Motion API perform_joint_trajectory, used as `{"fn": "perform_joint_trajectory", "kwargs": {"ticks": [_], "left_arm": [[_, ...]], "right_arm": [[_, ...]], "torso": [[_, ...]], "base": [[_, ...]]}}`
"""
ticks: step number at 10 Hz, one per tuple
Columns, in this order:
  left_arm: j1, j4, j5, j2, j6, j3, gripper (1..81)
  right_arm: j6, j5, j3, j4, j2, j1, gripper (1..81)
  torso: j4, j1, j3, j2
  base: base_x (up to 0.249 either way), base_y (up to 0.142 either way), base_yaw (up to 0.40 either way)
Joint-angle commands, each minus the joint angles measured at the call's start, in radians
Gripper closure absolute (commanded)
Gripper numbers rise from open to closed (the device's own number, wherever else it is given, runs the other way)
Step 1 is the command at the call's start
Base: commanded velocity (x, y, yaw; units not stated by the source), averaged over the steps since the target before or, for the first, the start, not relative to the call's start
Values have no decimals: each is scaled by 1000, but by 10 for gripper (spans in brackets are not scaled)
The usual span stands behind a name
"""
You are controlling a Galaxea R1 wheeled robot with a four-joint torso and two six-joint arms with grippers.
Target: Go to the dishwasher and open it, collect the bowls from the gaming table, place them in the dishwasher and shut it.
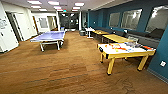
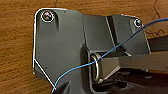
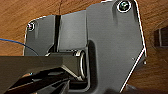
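The gaming table (image 1: 117,53), yellow-sided with yellow legs and a white top with orange-red markings, stands to my right on the brown floor, near the blue wall. Some pale things (image 1: 132,44) lie on its far right part; they are too blurred to tell as bowls. The dishwasher is out of view. Dark parts of my left gripper (image 2: 75,88) hang over the floor in the left wrist view. My right gripper (image 3: 50,85) hangs the same way in the right wrist view. Nothing shows in either.
A blue table-tennis table (image 1: 50,36) stands ahead on the left. Yellow-topped tables (image 1: 115,38) and a grey bench (image 1: 147,40) run along the blue right wall. White doors (image 1: 21,25) line the left wall, and a corridor (image 1: 68,22) opens at the back. Wide brown floor (image 1: 62,67) lies ahead.
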Motion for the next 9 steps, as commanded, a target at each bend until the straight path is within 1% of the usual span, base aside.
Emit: {"fn": "perform_joint_trajectory", "kwargs": {"ticks": [1,4,6,9], "left_arm": [[-36,-2,50,-3,-2,0,10],[-35,0,50,-3,-2,2,10],[-35,-2,50,-3,-2,2,10],[-35,-2,50,-3,-2,2,10]], "right_arm": [[-5,-48,4,-4,3,41,10],[-8,-48,6,-4,3,40,10],[-20,-48,7,-4,3,38,10],[-20,-47,7,-4,3,38,10]], "torso": [[0,0,0,0],[0,0,0,0],[0,0,0,0],[0,0,0,0]], "base": [[215,0,0],[196,68,0],[175,96,0],[147,100,0]]}}
